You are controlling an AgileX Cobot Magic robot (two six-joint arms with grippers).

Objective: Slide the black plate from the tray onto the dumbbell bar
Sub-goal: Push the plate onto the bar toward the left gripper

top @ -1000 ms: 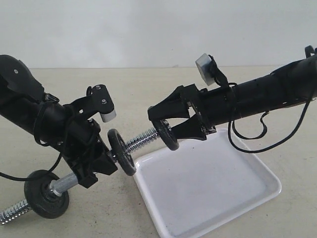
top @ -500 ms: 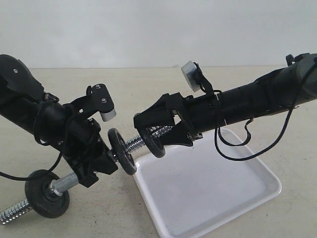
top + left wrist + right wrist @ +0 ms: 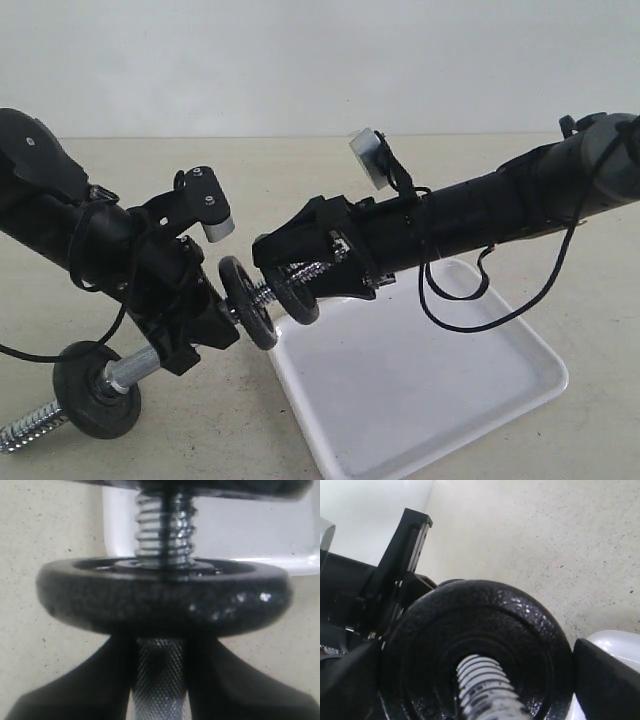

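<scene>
Sliding along the thread toward eight o'clock since a moment ago, the black plate [image 3: 298,300] is now sitting much nearer the inner disc [image 3: 246,303]. A short run of thread is showing between the two. The right gripper [image 3: 280,272] is reaching in from three o'clock, its two fingers pressing on opposite edges of the plate. In the right wrist view, the threaded end is poking through the plate's hole. The left gripper [image 3: 212,318] is coming in from ten o'clock, with both fingers squeezing the rough middle of the one dumbbell bar [image 3: 128,370] and holding it tilted. Three black discs are showing in all: the held plate, the inner disc and an outer disc [image 3: 95,390] resting low at seven o'clock. One tray [image 3: 500,390] is lying at five o'clock of the plate, which is hanging clear of it.
</scene>
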